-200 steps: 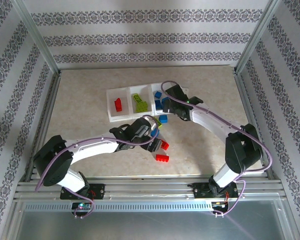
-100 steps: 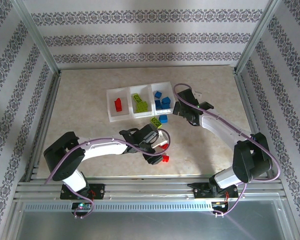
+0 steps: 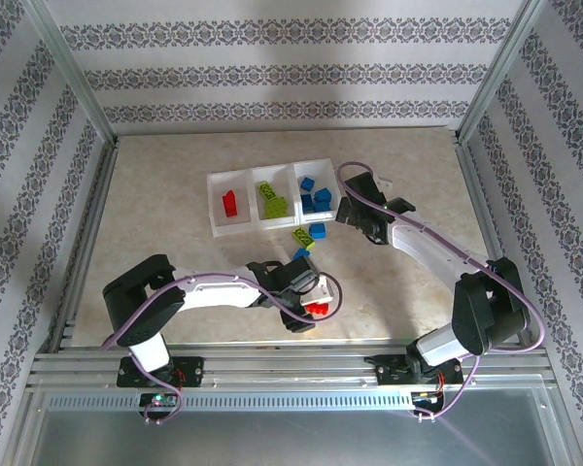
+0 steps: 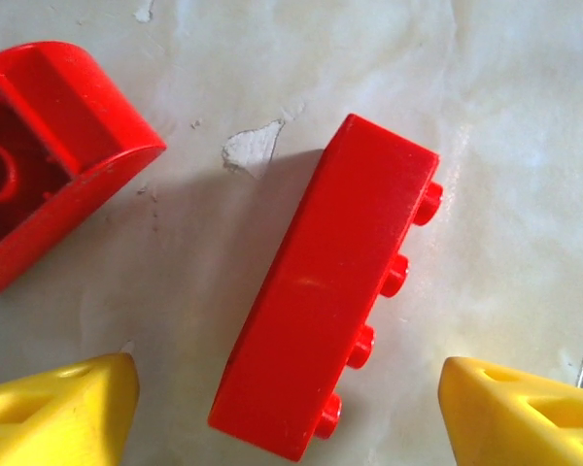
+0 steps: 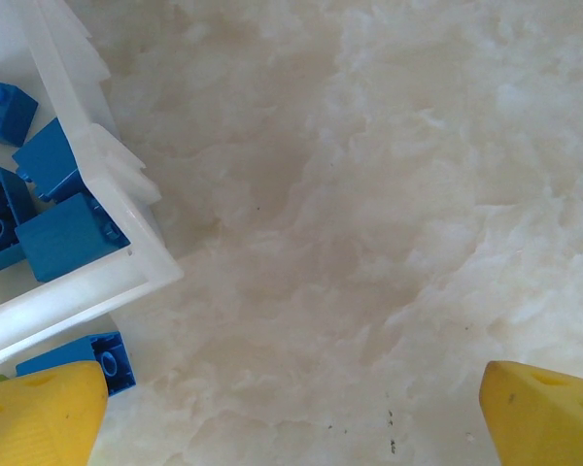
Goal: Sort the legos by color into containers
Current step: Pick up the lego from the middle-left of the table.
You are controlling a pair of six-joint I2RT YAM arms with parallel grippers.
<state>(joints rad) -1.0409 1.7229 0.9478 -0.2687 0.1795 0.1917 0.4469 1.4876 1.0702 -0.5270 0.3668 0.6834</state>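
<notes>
- Your left gripper (image 4: 290, 417), fingers apart, straddles a long red studded plastic brick (image 4: 321, 291) on the tabletop (image 4: 515, 146). It lies on its side, long axis diagonal.
- A curved red brick (image 4: 49, 146), hollow side up, lies just beside it.
- Farther off, your right gripper (image 5: 291, 417), fingers spread, hangs beside the white plastic three-bin tray (image 5: 87, 291).

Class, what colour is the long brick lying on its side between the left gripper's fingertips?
Red. The brick shows best in the left wrist view.

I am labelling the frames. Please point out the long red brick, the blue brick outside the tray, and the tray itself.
long red brick (image 4: 321, 291): left wrist view, its smooth side face.
blue brick (image 5: 83, 350): right wrist view, its visible face.
tray (image 5: 126, 287): right wrist view, its wall near the corner.
</notes>
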